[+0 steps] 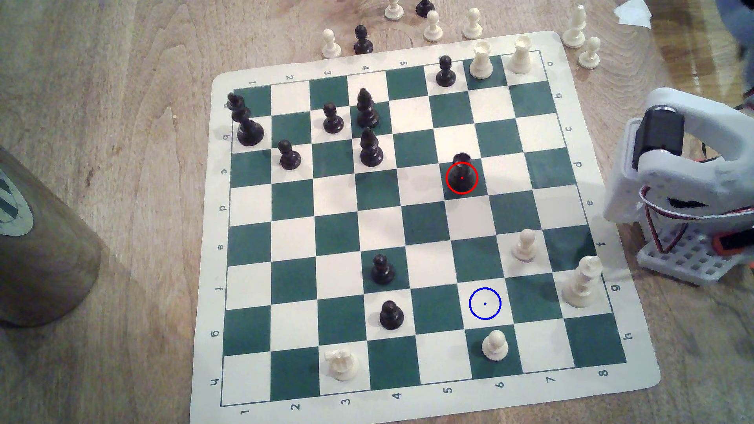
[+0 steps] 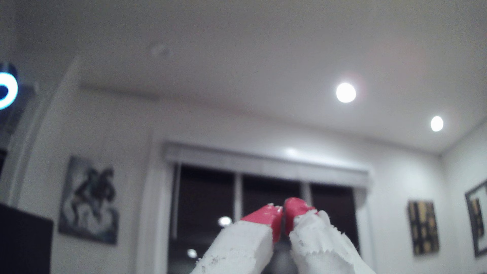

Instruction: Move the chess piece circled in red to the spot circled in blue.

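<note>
The chess piece circled in red [image 1: 462, 173] is a stout black rook with a notched top, upright on a green square right of the board's middle in the exterior view. The spot circled in blue [image 1: 484, 303] is a bare cream square lower down, just above a white pawn [image 1: 495, 345]. My white arm [image 1: 669, 163] is folded up off the board's right edge in the exterior view, well away from the rook. In the wrist view my gripper [image 2: 283, 210] points up at the ceiling and a window, its red-tipped fingers [image 2: 266, 217] touching, nothing between them.
The green-and-cream board mat [image 1: 228, 391] lies on a wooden table. Black pawns [image 1: 391, 314], bishops [image 1: 370, 147] and a king [image 1: 245, 122] stand left of the rook. White pieces [image 1: 524, 244] stand near the right edge, spare pieces beyond the far edge. A brown cup [image 1: 41, 244] is at left.
</note>
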Tool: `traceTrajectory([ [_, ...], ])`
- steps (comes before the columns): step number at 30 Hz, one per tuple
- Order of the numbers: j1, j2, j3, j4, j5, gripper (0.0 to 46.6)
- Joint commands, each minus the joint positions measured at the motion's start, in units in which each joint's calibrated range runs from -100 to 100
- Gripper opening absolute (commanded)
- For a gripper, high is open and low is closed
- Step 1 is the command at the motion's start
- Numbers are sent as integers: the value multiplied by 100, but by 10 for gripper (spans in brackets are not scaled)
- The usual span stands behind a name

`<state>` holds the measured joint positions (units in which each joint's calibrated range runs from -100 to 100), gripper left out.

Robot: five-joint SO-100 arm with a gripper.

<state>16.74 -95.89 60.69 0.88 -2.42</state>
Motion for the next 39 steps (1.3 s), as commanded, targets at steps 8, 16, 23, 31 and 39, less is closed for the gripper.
traceTrajectory([
  [8,418,14,-1499,3942,-107,26],
  [16,528,14,-1481,6391,-107,2],
  [23,645,277,-1318,7455,-112,11],
  [31,669,1848,-1581,8053,-361,26],
  [39,426,3613,-1971,8274,-635,157],
])
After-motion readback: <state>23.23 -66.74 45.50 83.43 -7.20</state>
